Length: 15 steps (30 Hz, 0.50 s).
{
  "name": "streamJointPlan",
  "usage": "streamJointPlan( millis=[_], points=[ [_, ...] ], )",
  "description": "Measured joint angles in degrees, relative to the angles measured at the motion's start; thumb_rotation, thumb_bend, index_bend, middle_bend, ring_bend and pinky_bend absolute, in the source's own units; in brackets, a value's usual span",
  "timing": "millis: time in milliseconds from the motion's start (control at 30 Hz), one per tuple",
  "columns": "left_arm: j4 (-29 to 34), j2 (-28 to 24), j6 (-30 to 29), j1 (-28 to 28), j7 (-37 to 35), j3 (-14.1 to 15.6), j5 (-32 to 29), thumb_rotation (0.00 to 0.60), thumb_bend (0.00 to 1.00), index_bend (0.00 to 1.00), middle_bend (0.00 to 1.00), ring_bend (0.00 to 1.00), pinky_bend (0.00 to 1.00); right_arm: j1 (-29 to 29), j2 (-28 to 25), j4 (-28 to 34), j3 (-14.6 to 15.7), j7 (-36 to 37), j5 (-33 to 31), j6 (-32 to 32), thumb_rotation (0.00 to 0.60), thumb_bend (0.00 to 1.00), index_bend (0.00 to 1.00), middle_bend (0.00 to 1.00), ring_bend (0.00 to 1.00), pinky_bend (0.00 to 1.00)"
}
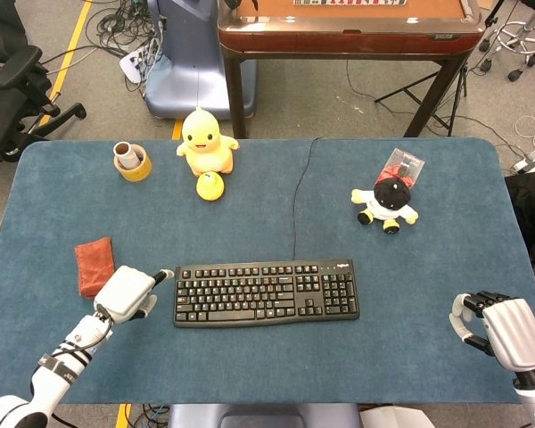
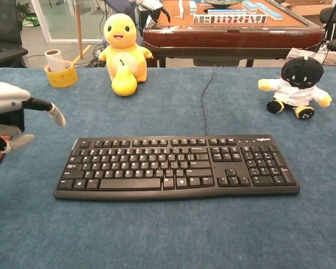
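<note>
The left hand (image 1: 125, 293) hovers just left of the keyboard (image 1: 266, 292), holding nothing, one of its fingers (image 2: 55, 114) pointing out. The keyboard sits low in the middle on the tabletop (image 1: 250, 214). Step looks like key pressing; next the hand just draws away

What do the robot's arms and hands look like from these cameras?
The left hand has a pale grey-white shell and black fingers with white tips. Its forearm is white with black bands and a thin cable. The right hand has the same pale shell and dark fingers.
</note>
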<state>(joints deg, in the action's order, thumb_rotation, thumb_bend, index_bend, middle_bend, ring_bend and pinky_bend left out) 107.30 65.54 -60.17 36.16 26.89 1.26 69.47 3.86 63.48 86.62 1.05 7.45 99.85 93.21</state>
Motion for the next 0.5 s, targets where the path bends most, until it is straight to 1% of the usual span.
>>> streamJointPlan(
  millis=[67, 100, 133, 200, 267, 300, 367, 500],
  points=[
    [0.79, -0.67, -2.16, -1.36, -0.09, 0.17, 0.33, 0.6, 0.48, 0.25, 0.88, 0.8, 0.98, 0.03, 0.05, -0.01, -0.03, -0.07, -0.04, -0.06, 0.6, 0.42, 0.28, 0.68, 0.64, 0.78],
    [1.1, -0.92, -3.23, -2.17, -0.15, 0.35, 0.53, 0.6, 0.48, 0.25, 0.81, 0.75, 0.95, 0.04, 0.07, -0.01, -0.04, -0.12, -0.06, -0.07, 0.6, 0.42, 0.28, 0.68, 0.64, 0.78],
    [1.5, -1.25, -4.75, -3.41, -0.31, 0.64, 0.75, 0.6, 0.48, 0.25, 0.75, 0.7, 0.9, 0.04, 0.11, 0.01, -0.06, -0.22, -0.09, -0.1, 0.6, 0.42, 0.28, 0.68, 0.64, 0.78],
    [2.06, -1.64, -7.15, -5.47, -0.6, 1.2, 1.11, 0.6, 0.48, 0.26, 0.59, 0.56, 0.76, 0.05, 0.21, 0.06, -0.08, -0.51, -0.08, -0.14, 0.6, 0.42, 0.28, 0.68, 0.64, 0.78],
    [2.52, -1.92, -9.98, -7.85, -1.13, 1.88, 1.85, 0.6, 0.48, 0.28, 0.52, 0.48, 0.67, 0.08, 0.37, 0.12, -0.05, -0.97, 0.02, -0.22, 0.6, 0.42, 0.28, 0.67, 0.64, 0.78],
    [2.61, -1.96, -11.19, -8.87, -1.54, 2.13, 2.31, 0.6, 0.48, 0.29, 0.5, 0.46, 0.64, 0.09, 0.45, 0.14, -0.03, -1.2, 0.07, -0.26, 0.6, 0.42, 0.28, 0.67, 0.64, 0.78],
    [2.59, -1.98, -14.06, -11.32, -3.04, 2.66, 3.86, 0.6, 0.48, 0.32, 0.48, 0.44, 0.61, 0.11, 0.64, 0.21, 0.02, -1.67, 0.17, -0.39, 0.6, 0.42, 0.28, 0.66, 0.64, 0.78],
    [1.5, -1.83, -19.47, -15.72, -6.57, 3.59, 8.04, 0.6, 0.48, 0.37, 0.48, 0.44, 0.61, 0.28, 0.94, 0.15, -0.03, -2.14, 0.2, -0.65, 0.6, 0.42, 0.28, 0.61, 0.59, 0.78]
  ],
)
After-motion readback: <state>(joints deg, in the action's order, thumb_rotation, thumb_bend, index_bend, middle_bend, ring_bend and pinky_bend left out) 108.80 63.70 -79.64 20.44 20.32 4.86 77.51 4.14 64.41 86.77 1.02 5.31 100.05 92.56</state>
